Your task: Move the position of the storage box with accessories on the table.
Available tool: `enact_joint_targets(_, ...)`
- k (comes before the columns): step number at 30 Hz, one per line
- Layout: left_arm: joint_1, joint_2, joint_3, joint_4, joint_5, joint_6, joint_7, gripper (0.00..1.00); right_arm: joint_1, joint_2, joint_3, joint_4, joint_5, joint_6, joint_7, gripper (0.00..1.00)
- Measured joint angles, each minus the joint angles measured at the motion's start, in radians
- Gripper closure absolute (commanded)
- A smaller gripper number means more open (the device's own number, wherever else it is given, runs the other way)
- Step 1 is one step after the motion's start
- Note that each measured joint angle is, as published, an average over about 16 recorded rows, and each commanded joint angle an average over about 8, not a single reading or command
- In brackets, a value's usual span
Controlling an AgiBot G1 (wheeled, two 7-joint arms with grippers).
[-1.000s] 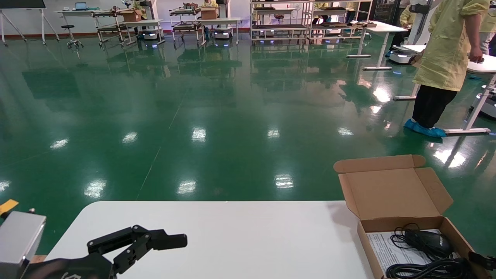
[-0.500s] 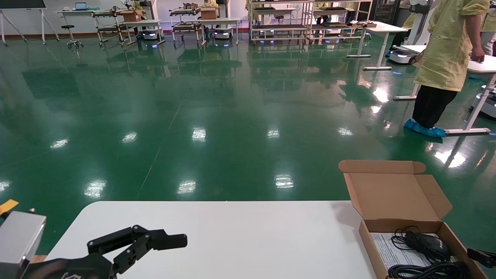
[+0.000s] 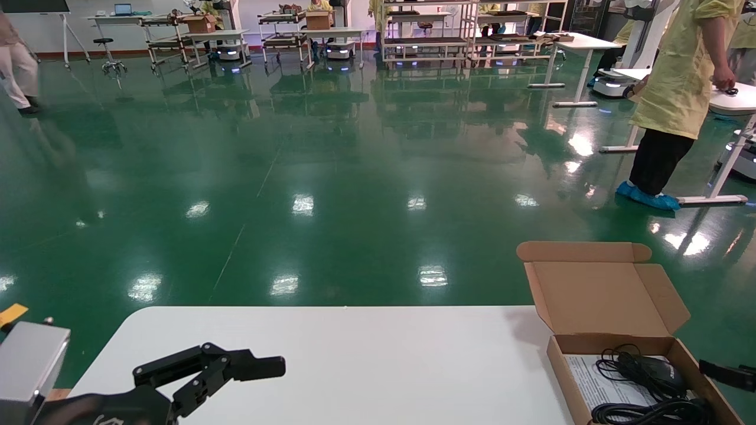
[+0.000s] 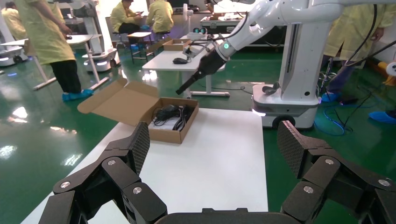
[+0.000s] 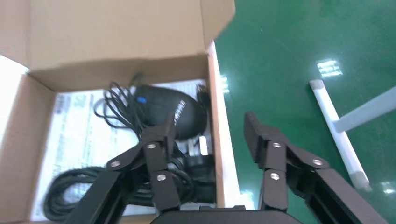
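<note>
The storage box [image 3: 608, 343], brown cardboard with its lid [image 3: 596, 295] open and leaning back, sits at the right front of the white table [image 3: 354, 354]. In it lie a black mouse [image 3: 655, 369], a black cable bundle [image 3: 644, 410] and a white paper sheet [image 3: 590, 383]. My right gripper [image 5: 208, 123] is open and straddles the box's right wall [image 5: 217, 154], one finger above the box, the other outside over the floor. My left gripper [image 3: 236, 369] is open and empty at the table's front left, far from the box [image 4: 163, 133].
The box stands close to the table's right edge, with green floor beyond it. A person in a yellow coat [image 3: 679, 88] stands by a white desk [image 3: 732, 100] at the far right. Shelves and carts line the back of the hall.
The box shifted slightly and its lid dropped a little one second ago, then stayed. My right gripper's tip has risen a little beside the box's right wall. My left arm has not moved.
</note>
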Motion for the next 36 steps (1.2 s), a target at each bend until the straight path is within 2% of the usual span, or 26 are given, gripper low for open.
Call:
enact_joint_targets(9,0.000,0.000,0.000,0.000,0.000,0.000,0.000,0.00,0.082,0.031,0.014,0.030,0.021,-0.137,0.016,0.00)
enact_joint_targets(16,0.000,0.000,0.000,0.000,0.000,0.000,0.000,0.00,0.176,0.053,0.025,0.062,0.040,-0.322,0.056,0.00)
enact_joint_targets(25,0.000,0.000,0.000,0.000,0.000,0.000,0.000,0.00,0.290,0.050,0.070,0.068,0.115,-0.555,0.172,0.00)
enact_joint_targets(30,0.000,0.000,0.000,0.000,0.000,0.000,0.000,0.00,0.322,0.040,0.097,0.057,0.159,-0.621,0.226,0.00)
enact_joint_targets(36,0.000,0.000,0.000,0.000,0.000,0.000,0.000,0.00,0.326,0.035,0.110,0.057,0.177,-0.645,0.244,0.00)
